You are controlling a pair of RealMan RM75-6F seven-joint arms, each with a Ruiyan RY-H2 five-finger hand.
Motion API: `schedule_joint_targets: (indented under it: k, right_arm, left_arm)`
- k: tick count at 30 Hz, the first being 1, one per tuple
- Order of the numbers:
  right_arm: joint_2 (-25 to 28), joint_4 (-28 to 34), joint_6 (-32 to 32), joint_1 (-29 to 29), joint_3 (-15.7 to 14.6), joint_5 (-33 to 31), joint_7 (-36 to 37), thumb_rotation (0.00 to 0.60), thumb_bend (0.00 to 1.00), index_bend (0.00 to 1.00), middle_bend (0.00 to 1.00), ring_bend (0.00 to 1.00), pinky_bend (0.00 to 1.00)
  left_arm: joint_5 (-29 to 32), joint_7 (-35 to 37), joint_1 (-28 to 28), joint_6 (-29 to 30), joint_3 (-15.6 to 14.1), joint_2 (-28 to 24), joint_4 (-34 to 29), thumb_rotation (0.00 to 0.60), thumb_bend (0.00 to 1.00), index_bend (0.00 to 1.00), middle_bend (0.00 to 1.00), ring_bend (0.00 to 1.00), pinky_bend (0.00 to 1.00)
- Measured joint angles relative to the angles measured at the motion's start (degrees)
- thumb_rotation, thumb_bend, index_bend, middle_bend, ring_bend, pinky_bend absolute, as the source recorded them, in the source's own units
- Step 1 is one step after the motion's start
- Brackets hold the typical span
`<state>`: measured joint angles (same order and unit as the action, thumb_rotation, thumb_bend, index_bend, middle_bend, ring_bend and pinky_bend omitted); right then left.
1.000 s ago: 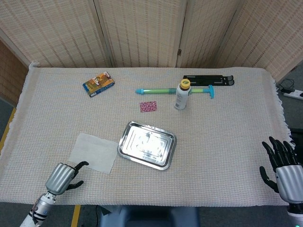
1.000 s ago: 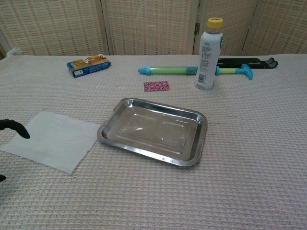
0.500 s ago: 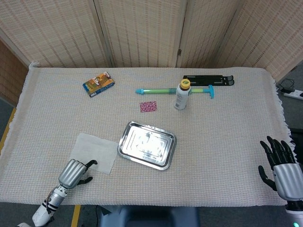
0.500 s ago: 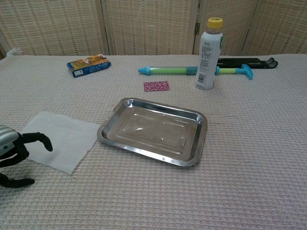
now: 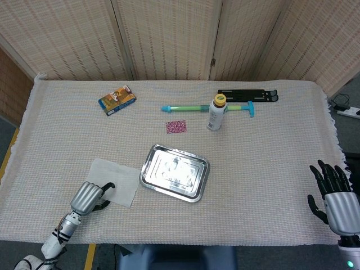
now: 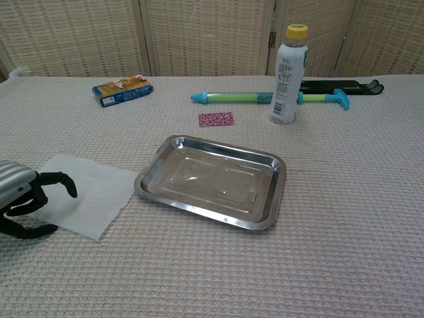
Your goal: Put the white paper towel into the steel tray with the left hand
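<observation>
Setting: woven screens behind a bench [image 5: 270, 169] draped in pale textured cloth.
Paper towel: the paper towel [image 5: 115, 179] lies flat at the lower left of the head view, just beside the tray's left edge, so it should need only a short carry.
Tray: the steel tray [image 5: 175, 172] sits near the middle, open side up, nothing in it, ready to receive the towel.
Left hand: the left hand [image 5: 89, 198] is at the towel's near corner, low over the cloth; in the chest view its dark fingers [image 6: 58, 180] curl over the sheet's edge, thumb beneath. Whether they already pinch the paper I cannot tell.
Right hand: the right hand [image 5: 333, 194] is at the lower right edge, fingers spread and grasping nothing, well apart from the work.
Other things: a bottle [image 5: 216, 112], green tube [image 5: 197, 107], black stand [image 5: 247, 95], pink packet [image 5: 176, 126] and snack box [image 5: 117, 99] lie across the upper half, clear of the likely path.
</observation>
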<state>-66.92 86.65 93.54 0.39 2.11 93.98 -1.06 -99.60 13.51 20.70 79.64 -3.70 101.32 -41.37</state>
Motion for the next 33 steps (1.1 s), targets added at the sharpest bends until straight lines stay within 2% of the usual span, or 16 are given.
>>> schedule_joint_targets:
  k: [5, 9, 16, 24, 33]
  right_arm:
    - [-0.04, -0.07, -0.10, 0.04, 0.17, -0.37, -0.01, 0.600, 0.51, 0.00, 0.00, 0.00, 0.00]
    - [-0.04, -0.08, -0.33, 0.13, 0.25, -0.62, -0.02, 0.600, 0.51, 0.00, 0.00, 0.00, 0.00]
    - [0.05, 0.00, -0.71, 0.26, 0.22, -0.83, 0.01, 0.600, 0.51, 0.00, 0.00, 0.00, 0.00]
    - [0.22, 0.17, -0.51, 0.18, 0.10, -0.66, 0.20, 0.600, 0.51, 0.00, 0.00, 0.00, 0.00]
    - [0.99, 0.86, 0.08, -0.11, -0.36, 0.11, 1.22, 0.600, 0.51, 0.00, 0.00, 0.00, 0.00]
  left_arm:
    - [0.24, 1.56, 0.79, -0.20, -0.09, 1.23, 1.91, 0.600, 0.38, 0.46, 1.00, 1.00, 1.00]
    - [0.06, 3.48, 1.29, 0.25, -0.46, 2.59, 4.09, 0.600, 0.54, 0.53, 1.00, 1.00, 1.00]
    - [-0.32, 6.32, 1.55, 5.35, -0.27, 5.43, 9.21, 0.600, 0.67, 0.59, 1.00, 1.00, 1.00]
    - [0.27, 7.68, 1.45, 9.39, 0.33, 7.42, 13.06, 0.600, 0.70, 0.59, 1.00, 1.00, 1.00]
    - [0.66, 3.24, 2.29, 14.44, 1.88, 4.75, 8.88, 0.600, 0.70, 0.60, 1.00, 1.00, 1.00]
